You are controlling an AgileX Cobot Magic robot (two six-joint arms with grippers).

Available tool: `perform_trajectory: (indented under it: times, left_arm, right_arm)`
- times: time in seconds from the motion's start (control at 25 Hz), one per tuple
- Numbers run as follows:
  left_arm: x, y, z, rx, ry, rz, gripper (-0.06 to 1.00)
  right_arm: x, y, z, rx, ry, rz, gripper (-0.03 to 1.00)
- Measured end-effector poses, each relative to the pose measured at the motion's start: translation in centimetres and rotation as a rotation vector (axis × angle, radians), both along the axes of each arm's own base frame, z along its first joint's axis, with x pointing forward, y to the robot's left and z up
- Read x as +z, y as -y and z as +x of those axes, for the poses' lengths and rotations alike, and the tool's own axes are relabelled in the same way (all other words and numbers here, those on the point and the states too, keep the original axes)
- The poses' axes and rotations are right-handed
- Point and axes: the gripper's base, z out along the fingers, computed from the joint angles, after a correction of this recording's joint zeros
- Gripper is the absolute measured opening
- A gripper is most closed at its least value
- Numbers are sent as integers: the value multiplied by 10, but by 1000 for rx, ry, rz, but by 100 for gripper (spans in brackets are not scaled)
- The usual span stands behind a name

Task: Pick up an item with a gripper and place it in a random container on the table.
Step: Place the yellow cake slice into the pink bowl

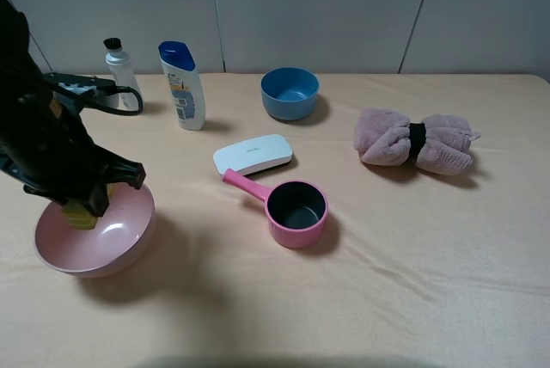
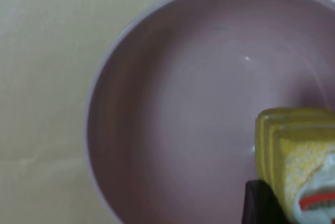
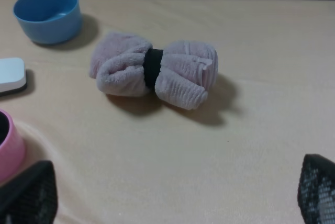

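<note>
**While the left hand (image 1: 88, 203) grips it, one yellow block (image 1: 79, 216) hangs over the pink bowl (image 1: 129, 243)**

Where the high camera looks down on the cloth-covered surface (image 1: 387, 299), there are two bowls, two bottles, one saucepan, one white case, one rolled towel and one yellow block. The block is clamped between the fingers of the left hand, which is closed on it. It sits over the inside of the pink bowl, close to the rim on the arm's side. The left wrist camera shows the block above the bowl's smooth pink inner wall, with a white-and-red mark on one face and one dark finger (image 2: 259, 203) against it. Whether the block touches the bowl I cannot tell.

The second bowl (image 1: 290, 93) is blue and smaller, standing well apart toward the back of the surface. The two bottles stand at the back left: a clear one with a black cap (image 1: 120, 80) and, beside it, a white one with a blue cap (image 1: 183, 84). The white case (image 1: 252, 155) lies near the middle, and the pink saucepan (image 1: 296, 211) sits just in front of it, its handle pointing toward the case. The towel (image 1: 415, 140), pale pink with one black band around its middle, lies to the right.

The right hand (image 3: 172, 198) shows only in its own wrist camera: its two fingers are spread wide with nothing between them, above bare surface.
</note>
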Motion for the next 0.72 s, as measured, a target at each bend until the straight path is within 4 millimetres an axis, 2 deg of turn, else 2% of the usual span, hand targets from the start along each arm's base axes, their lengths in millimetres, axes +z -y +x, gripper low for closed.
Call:
perform_trajectory:
  times: [0.32, 0.72]
  left_arm:
    - [-30, 6, 9, -18, -64, 31, 22]
    - [-32, 5, 12, -39, -54, 44, 22]
  right_arm:
    - [0, 0, 0, 0, 0, 0, 69]
    - [0, 0, 0, 0, 0, 0, 69]
